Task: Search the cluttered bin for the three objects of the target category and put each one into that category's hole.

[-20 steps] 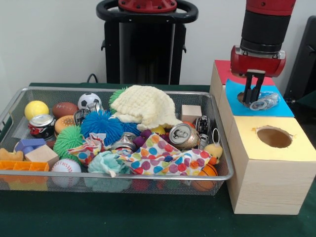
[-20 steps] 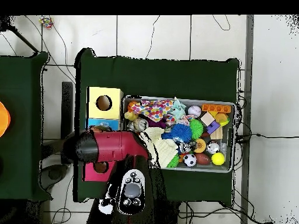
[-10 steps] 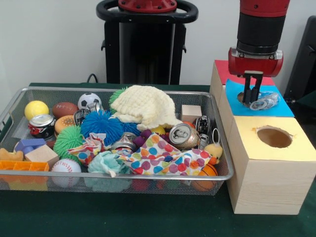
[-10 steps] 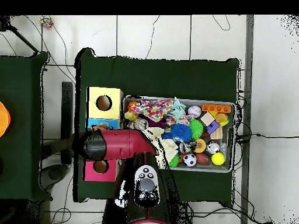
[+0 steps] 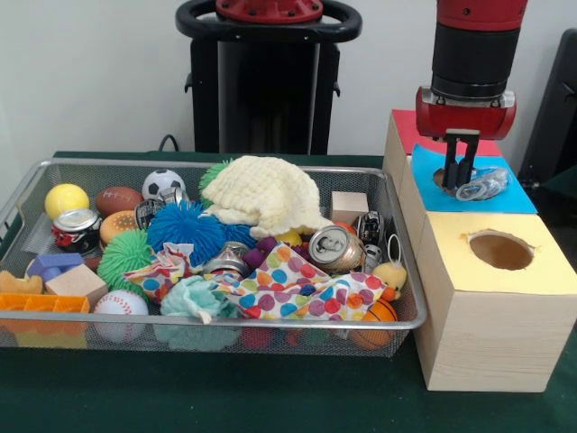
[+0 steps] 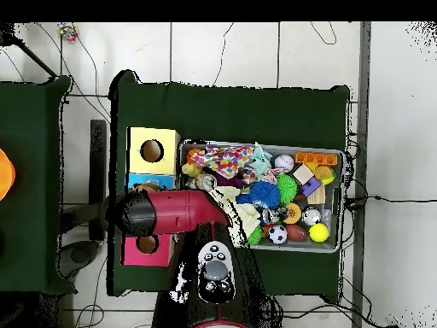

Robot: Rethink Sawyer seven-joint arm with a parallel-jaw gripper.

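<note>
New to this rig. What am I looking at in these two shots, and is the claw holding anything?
It is a one-armed red and black robot sorting clutter. One picture faces it across the table; the other looks straight down. A wire bin holds balls, crushed cans, cloths and blocks. Beside it stand wooden boxes with holes: yellow top, blue top, red top. The claw hangs over the blue box's hole, next to a clear plastic item lying there. Whether the claw grips it is unclear.

White wall (image 5: 90,72), pale tiled floor (image 6: 222,51), green table (image 6: 230,107)
</note>
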